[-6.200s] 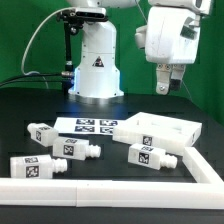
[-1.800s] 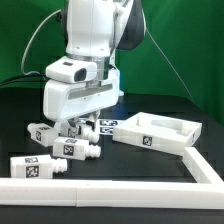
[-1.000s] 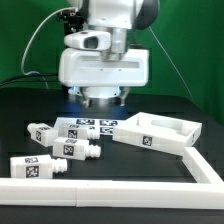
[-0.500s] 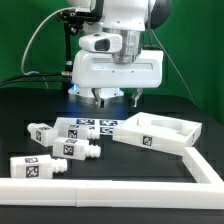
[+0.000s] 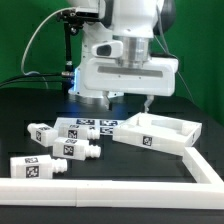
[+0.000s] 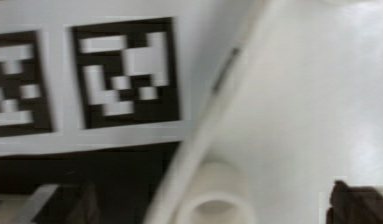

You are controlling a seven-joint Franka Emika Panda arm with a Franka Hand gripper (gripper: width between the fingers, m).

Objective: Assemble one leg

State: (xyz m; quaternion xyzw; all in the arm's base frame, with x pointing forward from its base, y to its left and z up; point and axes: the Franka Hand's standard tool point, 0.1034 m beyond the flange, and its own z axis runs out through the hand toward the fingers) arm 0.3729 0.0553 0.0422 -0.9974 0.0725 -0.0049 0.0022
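Note:
Four white legs with tags lie at the exterior view's left. One of them lies by the marker board, left of the white tray-like panel (image 5: pixel 172 128). My gripper (image 5: pixel 127 102) hangs open and empty above the panel's left end. In the wrist view my gripper (image 6: pixel 202 205) shows dark fingertips (image 6: pixel 366 200) far apart at both edges. Between them is a white panel surface with a round hole (image 6: pixel 214 206). Beside it is a white tagged surface (image 6: pixel 126 70); I cannot tell which part.
The marker board (image 5: pixel 90 125) lies behind the legs. A long white rail (image 5: pixel 100 190) runs along the front and up the right side. The robot base (image 5: pixel 95 72) stands at the back.
My arm has lifted from low over the left legs and moved right, toward the panel. Since the earliest frame, the leg in front of the panel has moved left, beside the marker board.

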